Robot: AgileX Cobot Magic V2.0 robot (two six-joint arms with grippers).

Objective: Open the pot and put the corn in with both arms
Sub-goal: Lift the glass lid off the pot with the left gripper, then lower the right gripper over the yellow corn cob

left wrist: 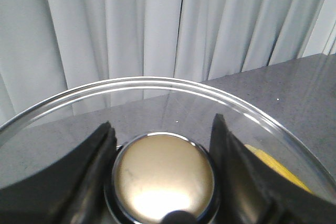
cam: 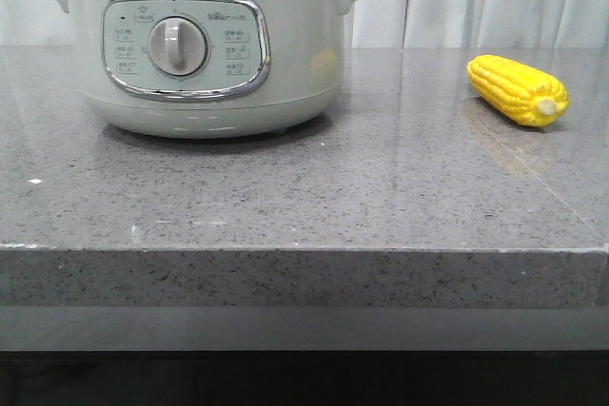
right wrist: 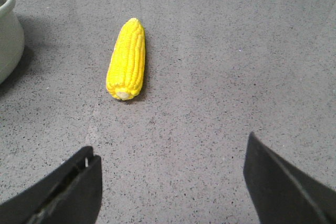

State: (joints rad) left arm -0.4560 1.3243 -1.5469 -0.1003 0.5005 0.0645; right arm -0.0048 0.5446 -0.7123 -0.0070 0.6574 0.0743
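Left fingers: two black, wedge-shaped fingers, one on each side of the knob, pinching it.
Knob: round, domed, polished metal with a brassy sheen and a chrome base ring; sits at the centre of the lid.
Lid: clear glass disc with a smooth curved rim; the grey surface and a patch of yellow show through it. The left wrist view shows that it is lifted off the pot; the front view cuts off at the pot's rim.
Right fingers: two black, tapered fingers spread wide apart, nothing between them; they hang above bare surface, near the corn's stub end but clear of it.
Corn: small bright yellow cob, rows of bumpy kernels, tapered, with a pale round stub end. Lies on its side on the surface, well to the right of the pot, touching nothing else.
Pot: large, round, pale mint-green body, smooth and glossy; steel rim; two side handles; chrome-framed panel with a round dial facing front. Stands at the left rear.
Surface: grey speckled stone, polished, with a thick square front edge.
Curtain: pale, pleated fabric behind the surface.
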